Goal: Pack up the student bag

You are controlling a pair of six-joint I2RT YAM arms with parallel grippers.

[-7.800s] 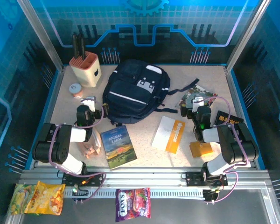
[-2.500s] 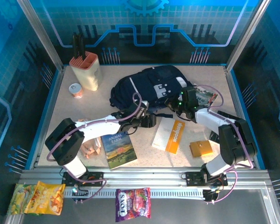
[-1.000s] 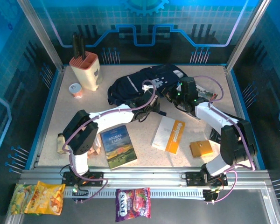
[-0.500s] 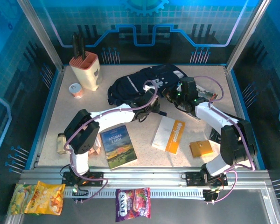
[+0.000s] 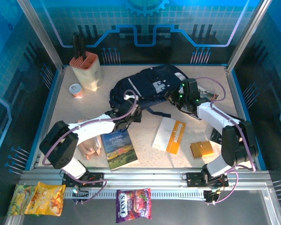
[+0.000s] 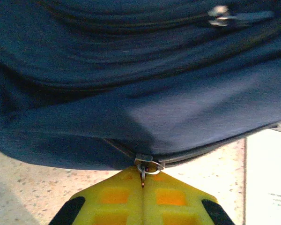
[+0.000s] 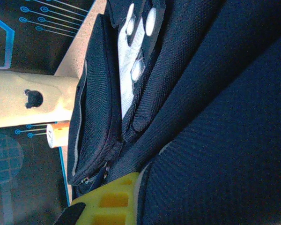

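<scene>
The student bag (image 5: 145,85), a large dark navy fabric backpack with grey buckle patches, lies at the far centre of the speckled beige table (image 5: 145,154), slumped and creased.

The left gripper (image 6: 144,180) is at the bag's near-left edge. Its yellow fingers (image 6: 117,197) are clenched flat together on the small metal zipper pull (image 6: 147,165) of the bag's lower seam.

The right gripper (image 7: 131,187) is at the bag's right side. Its visible yellow finger is pressed against a fold of the navy fabric, so the pincer is clenched on the bag.

- The beige knife block (image 5: 86,71) with black handles stands left of the bag, at the far-left corner.
- The small round tin (image 5: 76,90) sits just in front of the block.
- The green paperback book (image 5: 118,147) lies near the left arm.
- The white-and-orange notebook (image 5: 169,135) lies right of the book.
- The small flat orange box (image 5: 201,149) lies right of the notebook.
</scene>
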